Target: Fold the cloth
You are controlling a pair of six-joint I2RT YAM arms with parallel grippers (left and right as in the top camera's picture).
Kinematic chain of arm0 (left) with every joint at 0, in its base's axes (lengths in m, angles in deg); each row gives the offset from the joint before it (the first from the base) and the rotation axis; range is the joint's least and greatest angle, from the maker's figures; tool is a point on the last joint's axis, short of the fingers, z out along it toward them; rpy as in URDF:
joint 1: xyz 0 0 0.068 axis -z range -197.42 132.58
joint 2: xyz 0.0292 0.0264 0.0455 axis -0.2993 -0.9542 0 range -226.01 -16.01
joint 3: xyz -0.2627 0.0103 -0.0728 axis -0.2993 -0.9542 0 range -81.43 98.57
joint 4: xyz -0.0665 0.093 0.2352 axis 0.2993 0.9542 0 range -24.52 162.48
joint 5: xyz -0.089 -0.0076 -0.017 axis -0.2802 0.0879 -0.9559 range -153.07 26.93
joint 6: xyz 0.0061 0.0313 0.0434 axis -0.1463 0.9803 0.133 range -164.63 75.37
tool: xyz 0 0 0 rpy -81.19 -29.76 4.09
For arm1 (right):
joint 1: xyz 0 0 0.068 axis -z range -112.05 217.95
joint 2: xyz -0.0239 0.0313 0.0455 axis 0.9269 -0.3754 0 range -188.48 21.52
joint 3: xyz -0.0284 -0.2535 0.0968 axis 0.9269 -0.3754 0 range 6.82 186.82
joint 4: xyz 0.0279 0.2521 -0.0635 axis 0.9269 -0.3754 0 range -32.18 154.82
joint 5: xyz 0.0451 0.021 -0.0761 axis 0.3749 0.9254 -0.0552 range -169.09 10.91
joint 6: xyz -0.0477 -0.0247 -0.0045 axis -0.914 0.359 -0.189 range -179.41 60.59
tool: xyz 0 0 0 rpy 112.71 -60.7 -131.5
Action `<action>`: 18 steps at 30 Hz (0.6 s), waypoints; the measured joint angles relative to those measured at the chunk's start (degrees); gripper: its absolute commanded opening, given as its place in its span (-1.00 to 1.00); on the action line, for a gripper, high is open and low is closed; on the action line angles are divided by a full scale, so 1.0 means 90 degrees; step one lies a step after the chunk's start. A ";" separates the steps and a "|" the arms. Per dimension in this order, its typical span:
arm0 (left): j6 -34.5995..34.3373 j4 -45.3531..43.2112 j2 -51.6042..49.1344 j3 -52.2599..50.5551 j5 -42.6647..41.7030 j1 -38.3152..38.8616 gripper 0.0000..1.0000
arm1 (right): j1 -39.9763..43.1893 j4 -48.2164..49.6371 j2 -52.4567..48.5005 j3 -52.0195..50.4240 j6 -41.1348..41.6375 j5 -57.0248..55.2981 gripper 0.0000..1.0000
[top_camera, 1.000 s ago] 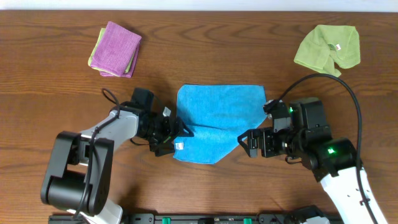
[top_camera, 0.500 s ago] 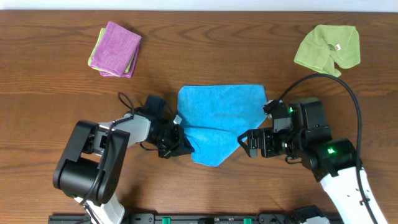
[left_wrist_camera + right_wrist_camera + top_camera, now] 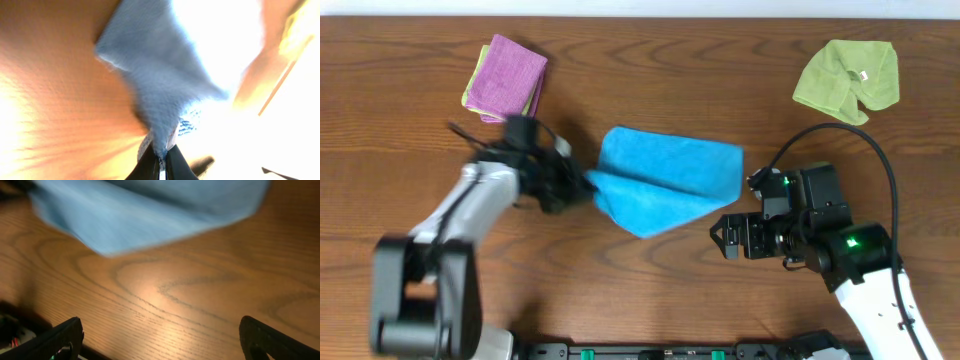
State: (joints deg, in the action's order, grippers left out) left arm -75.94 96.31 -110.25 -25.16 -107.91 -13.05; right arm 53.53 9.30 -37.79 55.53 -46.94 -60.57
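The sky-blue cloth lies mid-table, bunched into a slanted fold with a point toward the front. My left gripper is at its left end, shut on that corner. In the left wrist view the cloth hangs out from between the closed fingertips of the left gripper, with a small white tag beside them. My right gripper is open over bare wood, just right of the cloth's front point. From the right wrist, the cloth lies ahead of the wide-open right gripper, apart from it.
A purple folded cloth sits at the back left and a lime-green cloth at the back right. The right arm's black cable arcs above the wood behind that arm.
The left gripper shut on the cloth's front-left corner and pulled it left and toward the back, dragging the cloth into a slanted fold. The right gripper drew back slightly, still open.
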 measured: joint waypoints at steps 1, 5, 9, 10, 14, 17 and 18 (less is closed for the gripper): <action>0.0032 0.0102 0.0209 0.0216 0.0153 -0.0155 -0.88 | 0.0000 0.0002 0.0000 -0.0017 0.0000 -0.0012 0.98; 0.0163 0.0248 0.0714 0.0624 0.0624 -0.0393 -0.88 | 0.0000 0.0177 0.0007 -0.0221 0.0012 -0.0027 0.99; 0.0182 0.0296 0.0699 0.0624 0.0896 -0.0369 -0.88 | 0.0000 0.0600 0.0007 -0.0721 0.0017 0.0046 0.98; 0.0187 0.0294 0.0682 0.0614 0.0940 -0.0367 -0.88 | 0.0000 0.0758 0.0005 -0.0860 0.0027 0.0109 0.98; 0.0194 0.0262 0.0678 0.0600 0.1054 -0.0367 -0.88 | 0.0000 0.1841 -0.0017 -0.1603 0.0056 0.0610 0.98; 0.0192 0.0255 0.0678 0.0600 0.1081 -0.0364 -0.88 | 0.0002 0.2654 -0.0121 -0.2106 0.0143 0.0925 0.96; 0.0192 0.0255 0.0678 0.0600 0.1083 -0.0367 -0.88 | 0.0000 0.2931 -0.0160 -0.2244 0.0194 0.0984 0.95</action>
State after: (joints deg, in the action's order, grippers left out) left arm -74.21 98.60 -104.15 -19.77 -98.16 -16.36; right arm 53.53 35.68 -39.23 35.33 -45.19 -51.71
